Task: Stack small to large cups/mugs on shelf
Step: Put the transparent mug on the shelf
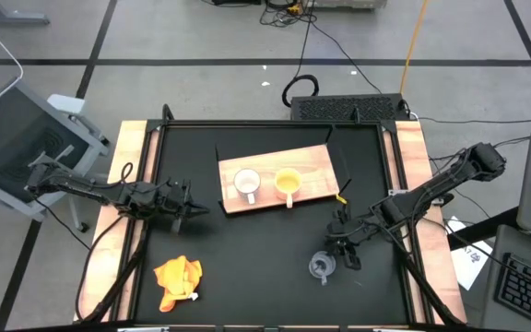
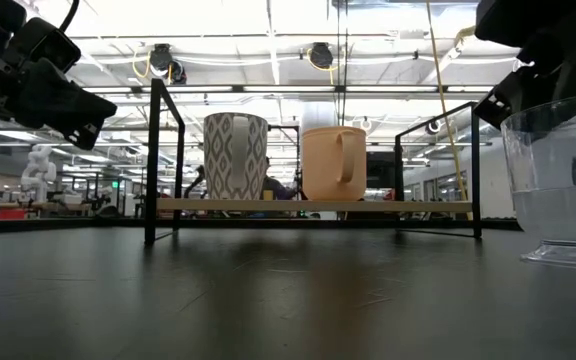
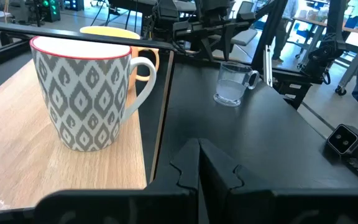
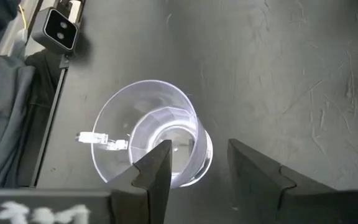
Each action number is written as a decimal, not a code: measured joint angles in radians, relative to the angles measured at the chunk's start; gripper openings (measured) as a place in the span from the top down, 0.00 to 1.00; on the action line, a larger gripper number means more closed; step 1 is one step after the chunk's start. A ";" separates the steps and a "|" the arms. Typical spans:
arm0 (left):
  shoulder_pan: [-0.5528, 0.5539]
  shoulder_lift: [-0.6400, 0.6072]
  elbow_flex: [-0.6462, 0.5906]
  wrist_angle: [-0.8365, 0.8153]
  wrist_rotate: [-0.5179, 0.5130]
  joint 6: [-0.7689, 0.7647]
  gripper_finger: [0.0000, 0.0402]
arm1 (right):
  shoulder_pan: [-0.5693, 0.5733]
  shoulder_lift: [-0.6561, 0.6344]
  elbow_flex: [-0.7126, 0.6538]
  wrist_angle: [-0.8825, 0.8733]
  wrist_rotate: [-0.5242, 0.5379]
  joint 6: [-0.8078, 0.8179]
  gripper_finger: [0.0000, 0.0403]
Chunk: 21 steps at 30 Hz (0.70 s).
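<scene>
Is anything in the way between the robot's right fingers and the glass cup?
Nothing visible is. The right gripper hangs open directly above the clear glass cup, which stands alone on the black table. One finger is already over the cup's rim, the other beside it.

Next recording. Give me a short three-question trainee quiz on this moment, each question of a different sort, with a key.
1. True or false: the glass cup already stands on the wooden shelf.
2. Which gripper hangs right above the glass cup? A. left gripper B. right gripper C. neither
3. Fill in: on the shelf, the yellow-orange cup stands beside the ____ patterned mug.

Key
1. False. It stands on the black tabletop, off the shelf.
2. B. The right wrist view shows its open fingers over the cup's rim, one over the inside and one outside; the left gripper is shut and waits beside the shelf.
3. White.
</scene>
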 joint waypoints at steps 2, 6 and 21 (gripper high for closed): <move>0.000 0.000 0.000 -0.006 0.001 0.000 0.98 | 0.002 0.000 0.000 0.001 -0.015 0.006 0.63; 0.000 0.000 0.000 -0.015 0.001 -0.001 0.98 | 0.024 0.000 0.000 0.003 -0.024 0.027 0.63; 0.000 0.000 0.000 -0.014 0.000 -0.008 0.98 | 0.042 0.096 0.000 0.023 -0.017 0.025 0.63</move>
